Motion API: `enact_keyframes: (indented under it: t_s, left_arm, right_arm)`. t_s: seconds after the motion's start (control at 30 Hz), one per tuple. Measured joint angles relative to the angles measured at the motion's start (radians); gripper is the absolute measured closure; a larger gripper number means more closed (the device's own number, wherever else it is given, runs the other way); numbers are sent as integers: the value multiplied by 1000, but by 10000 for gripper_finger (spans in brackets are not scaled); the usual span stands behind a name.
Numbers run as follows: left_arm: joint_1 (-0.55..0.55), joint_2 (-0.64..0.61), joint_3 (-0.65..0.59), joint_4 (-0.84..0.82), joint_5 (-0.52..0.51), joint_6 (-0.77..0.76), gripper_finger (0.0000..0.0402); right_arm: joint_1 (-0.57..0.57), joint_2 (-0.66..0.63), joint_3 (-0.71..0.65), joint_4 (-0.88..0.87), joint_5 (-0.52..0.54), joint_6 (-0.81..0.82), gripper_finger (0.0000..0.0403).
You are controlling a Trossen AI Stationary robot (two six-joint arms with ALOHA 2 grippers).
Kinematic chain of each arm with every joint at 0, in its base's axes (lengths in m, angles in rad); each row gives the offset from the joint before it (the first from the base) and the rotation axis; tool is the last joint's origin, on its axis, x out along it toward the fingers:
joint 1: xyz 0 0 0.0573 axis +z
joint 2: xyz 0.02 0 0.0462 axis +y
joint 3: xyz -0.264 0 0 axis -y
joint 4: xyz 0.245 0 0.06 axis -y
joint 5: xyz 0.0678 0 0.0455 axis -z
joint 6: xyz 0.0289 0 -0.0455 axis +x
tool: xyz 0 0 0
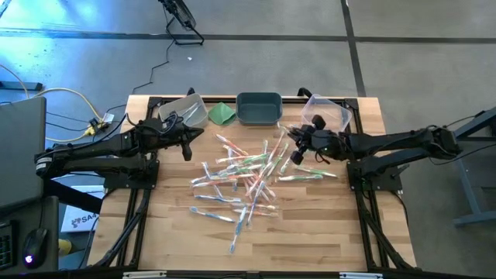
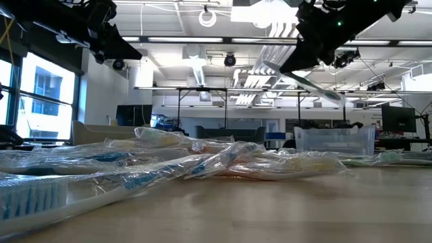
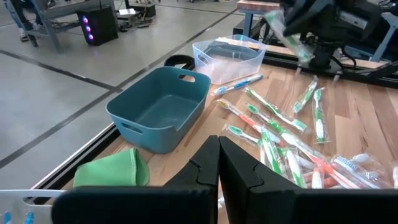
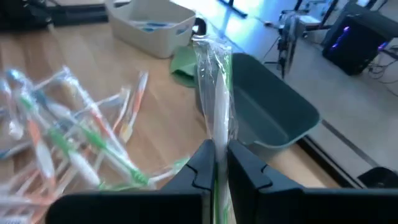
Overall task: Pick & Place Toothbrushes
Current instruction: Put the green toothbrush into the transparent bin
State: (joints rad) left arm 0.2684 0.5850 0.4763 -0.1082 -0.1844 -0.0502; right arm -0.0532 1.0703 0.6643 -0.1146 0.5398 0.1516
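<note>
The right tool (image 4: pixel 216 163) pinches one wrapped toothbrush (image 4: pixel 214 93), lifted above the table's (image 1: pixel 310 232) far right, beside the pile (image 1: pixel 240 178). Next: carry it to a bin (image 1: pixel 259 108). The left tool (image 3: pixel 219 162), pressed together, waits far left.

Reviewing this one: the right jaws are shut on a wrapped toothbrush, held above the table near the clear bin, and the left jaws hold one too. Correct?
Not quite. The left gripper holds nothing: the left wrist view shows its jaws shut and empty. The rest stands: the right gripper is shut on a wrapped toothbrush, above the table near the clear bin.
</note>
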Motion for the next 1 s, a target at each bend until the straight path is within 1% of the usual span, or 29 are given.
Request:
enact_keyframes:
  t_s: [0.27, 0.47, 0.67, 0.8, 0.9, 1.0]
  left_arm:
    - [0, 0, -1, -14, 0, -7, 401]
    - [0, 0, -1, -30, 1, -8, 400]
    - [0, 0, -1, 2, -4, -88, 400]
    - [0, 0, -1, 74, -13, -81, 400]
    - [0, 0, -1, 118, -17, -43, 400]
    - [0, 0, -1, 167, -53, 5, 400]
  right_arm:
    - [-37, -5, 0, 44, 87, -20, 389]
    - [-71, -5, 0, 110, 190, -26, 389]
    - [-99, -5, 0, 157, 256, -26, 389]
    - [-139, -5, 0, 149, 264, -25, 389]
    - [-170, -5, 0, 149, 253, -18, 389]
    - [-203, -5, 0, 149, 248, -16, 389]
